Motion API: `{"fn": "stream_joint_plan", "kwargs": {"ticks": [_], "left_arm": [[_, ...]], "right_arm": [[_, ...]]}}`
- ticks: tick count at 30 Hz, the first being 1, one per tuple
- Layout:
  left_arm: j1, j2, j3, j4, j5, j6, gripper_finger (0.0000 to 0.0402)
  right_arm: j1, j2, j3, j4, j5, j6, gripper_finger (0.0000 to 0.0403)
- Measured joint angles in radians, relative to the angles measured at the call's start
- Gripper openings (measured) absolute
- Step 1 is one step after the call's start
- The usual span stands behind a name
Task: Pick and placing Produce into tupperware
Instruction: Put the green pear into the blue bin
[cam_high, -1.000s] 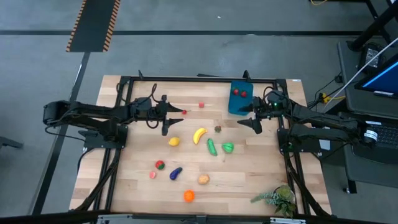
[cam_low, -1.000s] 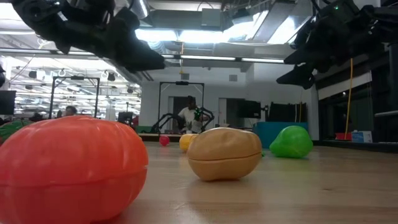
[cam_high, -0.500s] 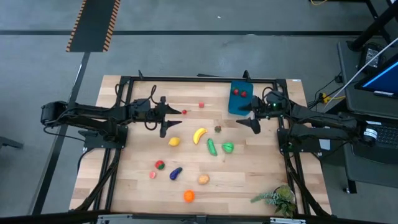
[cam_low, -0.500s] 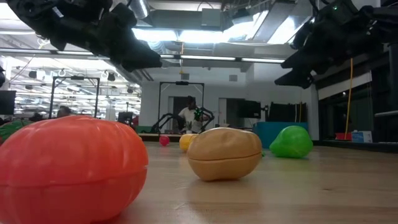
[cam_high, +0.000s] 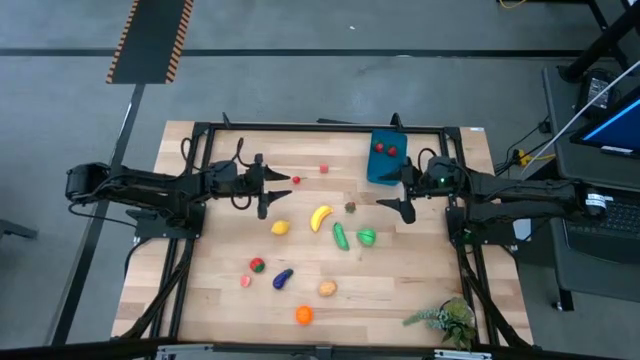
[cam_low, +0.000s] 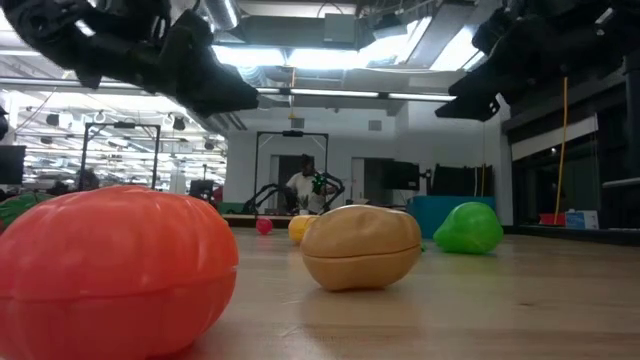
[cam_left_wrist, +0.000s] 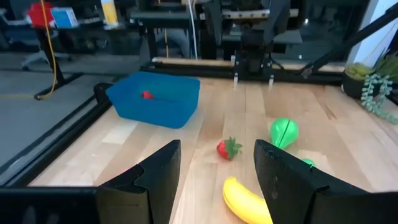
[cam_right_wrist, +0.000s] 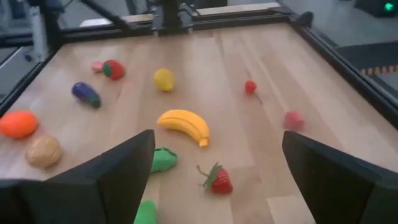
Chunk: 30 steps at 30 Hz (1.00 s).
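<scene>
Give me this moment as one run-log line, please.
left gripper: open, empty, above table | right gripper: open, empty, beside tupperware | tupperware: two red pieces inside | banana: on table

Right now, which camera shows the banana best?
The right wrist view: the whole banana lies unobstructed on the table between the open right gripper's fingers. The high view shows it whole but tiny. The left wrist view cuts it off at the edge. The low view shows only part of it.

dark jointed arms (cam_high: 150, 185), looped black cables, seemingly matte.
</scene>
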Motion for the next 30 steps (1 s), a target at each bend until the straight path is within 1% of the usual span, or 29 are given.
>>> {"fn": "stream_joint_plan", "kwargs": {"ticks": [6,8,10,13,18,23,27,30], "left_arm": [[0.001,0.000,-0.095,0.110,0.002,-0.028,0.0196],[0.001,0.000,-0.114,0.137,0.002,-0.030,0.0196],[0.001,0.000,-0.122,0.158,0.003,-0.028,0.0196],[0.001,0.000,-0.123,0.163,0.004,-0.012,0.0196],[0.001,0.000,-0.124,0.162,0.004,-0.001,0.0196],[0.002,0.000,-0.124,0.161,0.004,0.000,0.0196],[0.002,0.000,-0.124,0.160,0.004,0.000,0.0196],[0.001,0.000,-0.124,0.158,0.004,0.000,0.0196]], "right_arm": [[0.074,0.005,0.000,-0.014,0.004,-0.003,0.0353],[0.099,0.009,0.000,-0.034,0.038,-0.001,0.0353],[0.124,0.015,0.000,-0.065,0.095,0.012,0.0353],[0.157,0.030,0.000,-0.089,0.161,0.049,0.0353],[0.207,0.075,0.003,-0.092,0.194,0.053,0.0353],[0.253,0.163,0.087,-0.194,0.212,0.086,0.0353],[0.297,0.266,0.190,-0.351,0.247,0.114,0.0345],[0.328,0.351,0.267,-0.456,0.247,0.158,0.0337]]}}
